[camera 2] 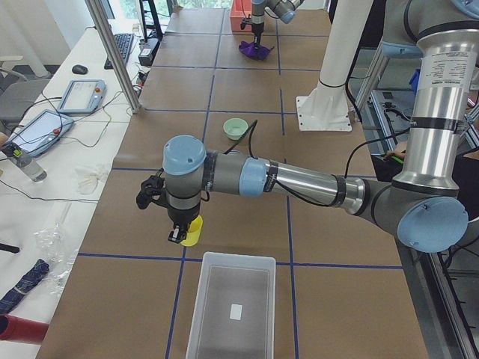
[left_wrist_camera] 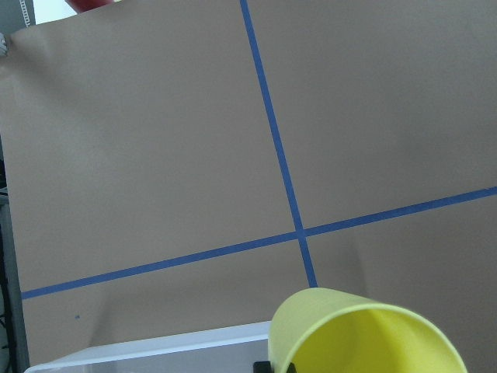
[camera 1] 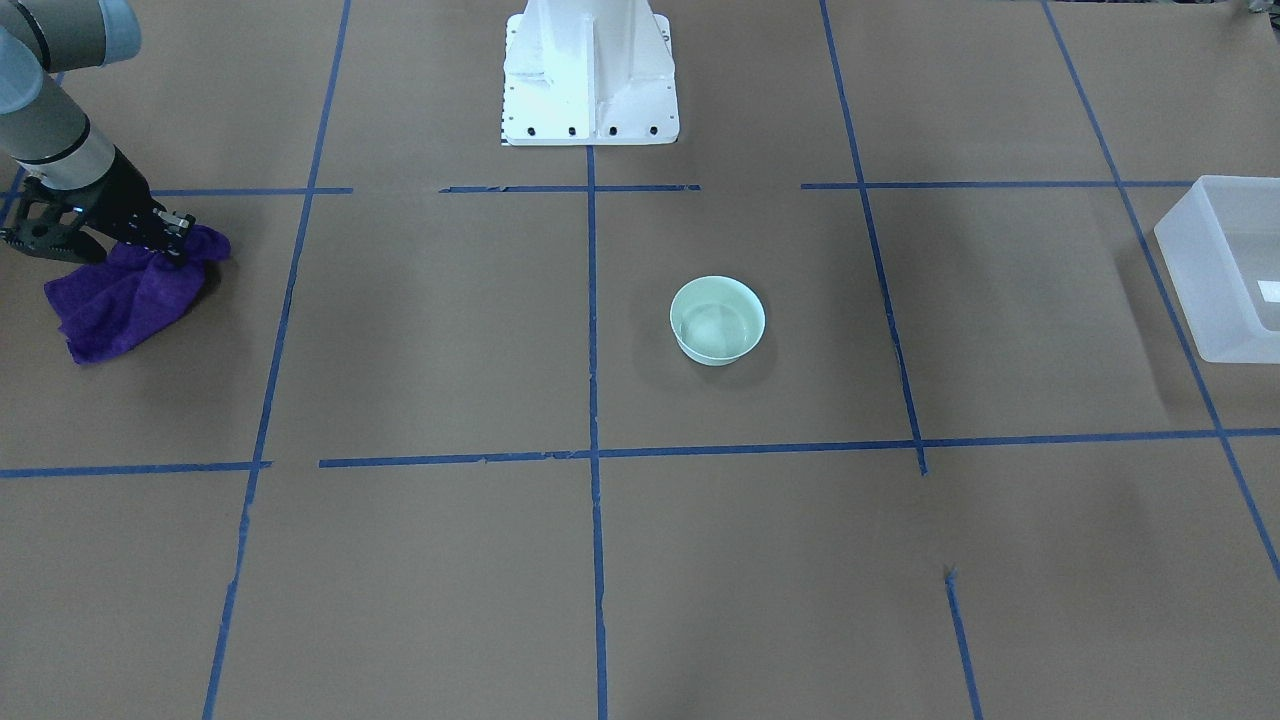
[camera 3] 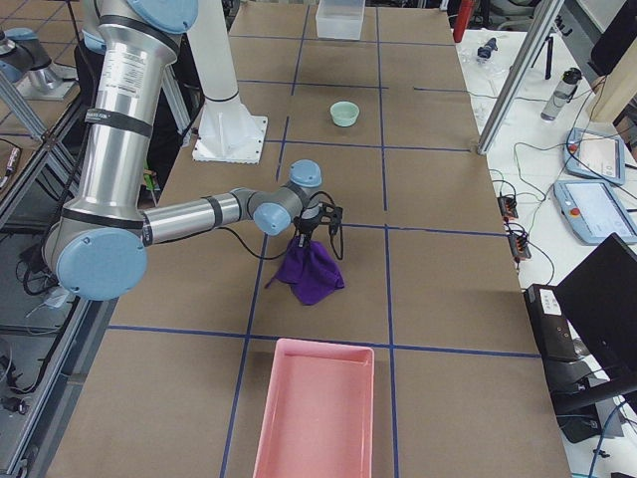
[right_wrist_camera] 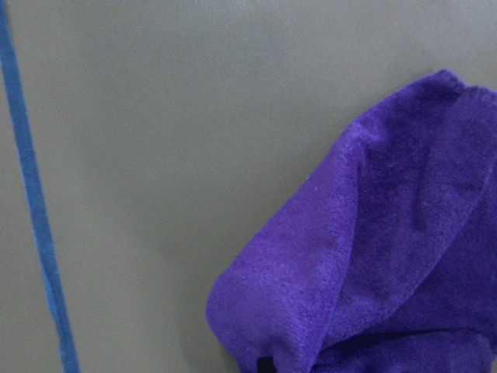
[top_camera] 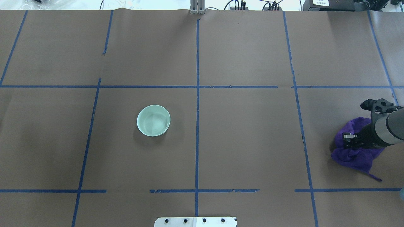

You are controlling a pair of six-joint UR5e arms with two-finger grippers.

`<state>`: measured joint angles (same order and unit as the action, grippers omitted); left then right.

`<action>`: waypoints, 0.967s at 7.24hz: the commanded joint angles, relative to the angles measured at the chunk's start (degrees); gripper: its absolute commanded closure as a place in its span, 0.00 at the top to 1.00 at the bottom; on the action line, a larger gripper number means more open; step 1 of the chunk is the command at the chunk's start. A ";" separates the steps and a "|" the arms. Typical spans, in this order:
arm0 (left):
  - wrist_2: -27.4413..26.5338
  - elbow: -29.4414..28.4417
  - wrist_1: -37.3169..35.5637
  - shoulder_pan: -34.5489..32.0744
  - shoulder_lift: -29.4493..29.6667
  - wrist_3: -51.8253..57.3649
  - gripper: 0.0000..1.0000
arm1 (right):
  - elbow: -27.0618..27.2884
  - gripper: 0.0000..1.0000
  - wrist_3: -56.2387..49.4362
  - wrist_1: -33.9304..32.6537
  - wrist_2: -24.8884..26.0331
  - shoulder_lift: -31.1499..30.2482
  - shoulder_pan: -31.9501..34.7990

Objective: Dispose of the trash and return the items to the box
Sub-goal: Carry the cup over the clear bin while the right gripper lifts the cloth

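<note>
The small yellow cup (camera 2: 192, 233) hangs tilted in my left gripper (camera 2: 178, 238), high above the table and short of the near end of the frosted white box (camera 2: 232, 305). In the left wrist view the cup (left_wrist_camera: 365, 336) fills the lower right, mouth toward the camera, with the box rim (left_wrist_camera: 155, 351) below it. At the far end of the table my right gripper (top_camera: 349, 140) is shut on a purple cloth (top_camera: 353, 154). The cloth (camera 3: 311, 271) droops from the fingers down onto the table.
A pale green bowl (top_camera: 153, 120) stands alone near the table's middle. A pink tray (camera 3: 314, 410) lies at the table's end beyond the purple cloth. The white robot base (camera 1: 590, 75) is at the table's edge. Blue tape lines cross the brown table.
</note>
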<state>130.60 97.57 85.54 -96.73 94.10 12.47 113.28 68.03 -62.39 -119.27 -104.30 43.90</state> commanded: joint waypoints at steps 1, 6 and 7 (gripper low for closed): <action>0.10 -1.15 -0.02 -0.22 -1.89 0.19 0.00 | 7.09 0.00 -1.14 -3.58 -5.94 -0.99 6.95; 0.45 -3.41 3.21 0.05 -10.34 -1.92 0.00 | 15.92 0.00 -24.39 -26.11 -9.39 2.26 24.88; 0.53 -8.40 10.11 0.22 -10.78 -2.01 0.00 | 15.83 0.00 -27.40 -26.20 -11.75 2.26 28.05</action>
<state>131.05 93.90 89.49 -96.70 84.05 10.94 129.00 45.75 -87.46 -128.64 -102.25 67.26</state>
